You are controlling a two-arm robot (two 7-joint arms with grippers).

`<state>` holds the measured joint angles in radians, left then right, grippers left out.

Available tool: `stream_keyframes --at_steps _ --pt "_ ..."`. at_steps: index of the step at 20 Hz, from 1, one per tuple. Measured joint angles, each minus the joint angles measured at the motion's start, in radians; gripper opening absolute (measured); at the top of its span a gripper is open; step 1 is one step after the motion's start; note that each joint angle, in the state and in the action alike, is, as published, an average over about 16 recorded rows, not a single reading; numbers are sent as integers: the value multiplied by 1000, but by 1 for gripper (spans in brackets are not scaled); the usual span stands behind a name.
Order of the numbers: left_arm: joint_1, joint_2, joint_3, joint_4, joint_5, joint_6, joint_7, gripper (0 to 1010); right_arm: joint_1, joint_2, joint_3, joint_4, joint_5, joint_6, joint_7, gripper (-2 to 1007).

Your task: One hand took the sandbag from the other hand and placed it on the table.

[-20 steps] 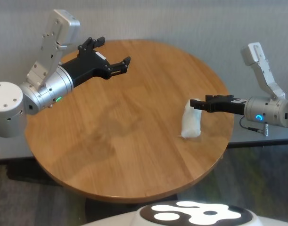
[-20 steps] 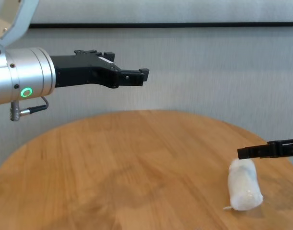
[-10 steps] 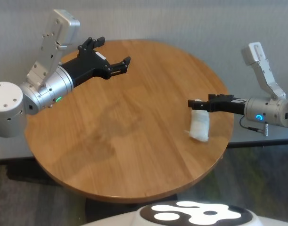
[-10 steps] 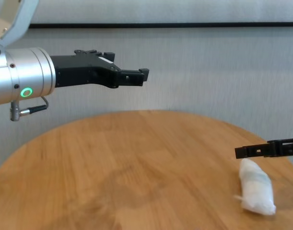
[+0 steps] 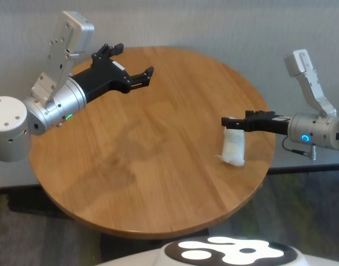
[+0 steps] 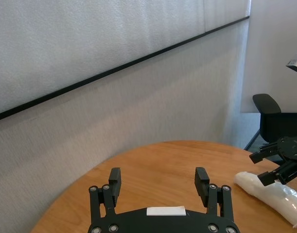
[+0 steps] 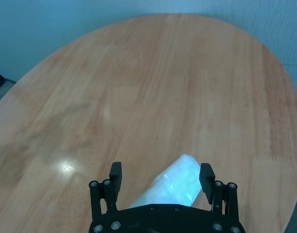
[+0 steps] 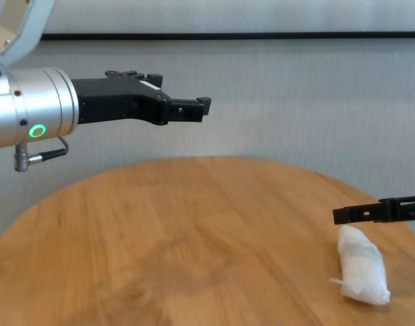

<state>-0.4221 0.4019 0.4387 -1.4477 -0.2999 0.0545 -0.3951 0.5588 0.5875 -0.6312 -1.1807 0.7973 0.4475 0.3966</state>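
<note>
The small white pillow-shaped sandbag in crinkly plastic [image 5: 233, 148] is lying released on the round honey-brown wooden table [image 5: 147, 166], just under the blue-lit black right gripper [image 5: 231, 121], whose fingers are standing spread, while the green-lit left gripper [image 5: 136, 66] is hovering spread and empty well apart.

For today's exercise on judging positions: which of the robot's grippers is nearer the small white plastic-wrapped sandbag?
Right. The right gripper hangs open just above the small white plastic-wrapped sandbag lying on the round wooden table; the left gripper is raised, open, across the table.
</note>
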Motion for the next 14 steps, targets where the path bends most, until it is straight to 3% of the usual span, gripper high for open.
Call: stream_keyframes --at_steps 8,14 --pt "0 -3 -3 1 1 7 -1 1002 0 0 0 0 1 -1 0 1001" --pt "5 -9 -13 -3 6 28 3 1002 0 -3 0 -6 -4 -2 0 1001"
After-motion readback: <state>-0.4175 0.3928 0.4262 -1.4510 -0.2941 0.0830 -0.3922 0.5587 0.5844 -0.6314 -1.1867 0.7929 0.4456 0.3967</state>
